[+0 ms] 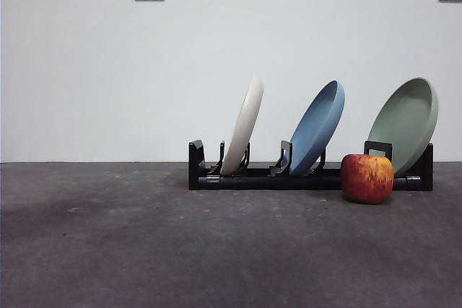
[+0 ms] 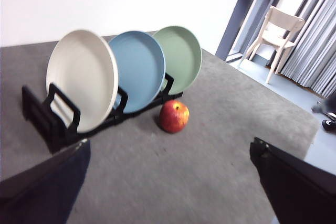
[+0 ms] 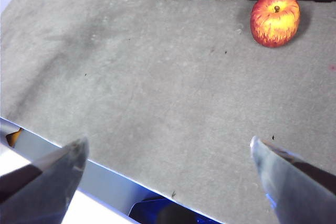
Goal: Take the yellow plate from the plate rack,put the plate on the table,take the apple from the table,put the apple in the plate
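front view: a long black plate rack (image 1: pixel 310 177) sits on the dark grey counter (image 1: pixel 144 250). three plates lean in its slots: the yellow plate (image 1: pixel 243 126), really a pale cream, in the end slot furthest from the apple, then a blue plate (image 1: pixel 317 126), then a green plate (image 1: pixel 406 122). a red apple (image 1: pixel 367 178) rests on the counter just in front of the rack, below the green plate. no arm shows here.

left wrist view: the left hand (image 2: pixel 168 182) hangs above the counter, well apart from the rack, wide open and empty. the cream plate (image 2: pixel 81 80) faces it at the near end, overlapping the blue plate (image 2: pixel 137 69); a chair (image 2: pixel 275 32) stands off the counter.

right wrist view: the right hand (image 3: pixel 168 177) hovers near the counter's edge, also wide open and empty, with the apple (image 3: pixel 275 19) well ahead.

the first step is not yet begun. to do it well, grip the cream plate's upper rim, lift it straight up out of the prongs before swinging away, and avoid nudging the blue plate beside it.
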Action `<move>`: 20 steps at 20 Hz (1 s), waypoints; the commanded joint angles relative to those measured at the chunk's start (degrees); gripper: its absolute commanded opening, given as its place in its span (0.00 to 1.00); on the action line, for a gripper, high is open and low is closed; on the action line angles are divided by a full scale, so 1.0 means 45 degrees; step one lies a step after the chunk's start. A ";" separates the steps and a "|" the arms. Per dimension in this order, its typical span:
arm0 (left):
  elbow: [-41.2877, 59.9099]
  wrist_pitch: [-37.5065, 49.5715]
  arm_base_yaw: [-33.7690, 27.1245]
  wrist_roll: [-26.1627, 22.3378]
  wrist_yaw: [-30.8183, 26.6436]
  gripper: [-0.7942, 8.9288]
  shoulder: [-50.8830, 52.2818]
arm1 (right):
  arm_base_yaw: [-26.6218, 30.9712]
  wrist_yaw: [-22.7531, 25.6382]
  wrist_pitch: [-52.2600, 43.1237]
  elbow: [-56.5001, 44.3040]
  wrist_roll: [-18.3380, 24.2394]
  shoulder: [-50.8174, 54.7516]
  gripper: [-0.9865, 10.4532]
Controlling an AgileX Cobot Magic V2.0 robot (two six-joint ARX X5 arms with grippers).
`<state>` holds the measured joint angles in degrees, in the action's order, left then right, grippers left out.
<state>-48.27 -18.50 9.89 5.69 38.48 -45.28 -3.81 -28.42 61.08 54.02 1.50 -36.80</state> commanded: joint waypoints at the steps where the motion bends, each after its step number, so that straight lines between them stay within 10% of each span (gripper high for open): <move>1: -0.0826 0.0651 0.0782 0.0068 -0.0646 0.70 -0.1802 | -0.0024 0.0000 -0.0039 0.0039 -0.0029 -0.0049 0.71; 20: -1.0822 0.2433 0.4022 0.0024 -0.4702 0.70 -1.5552 | -0.0024 0.0005 -0.0019 0.0039 -0.0034 -0.0073 0.71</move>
<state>-96.99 -7.79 27.88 5.85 17.32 -114.65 -3.81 -28.42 61.14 54.02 1.50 -37.17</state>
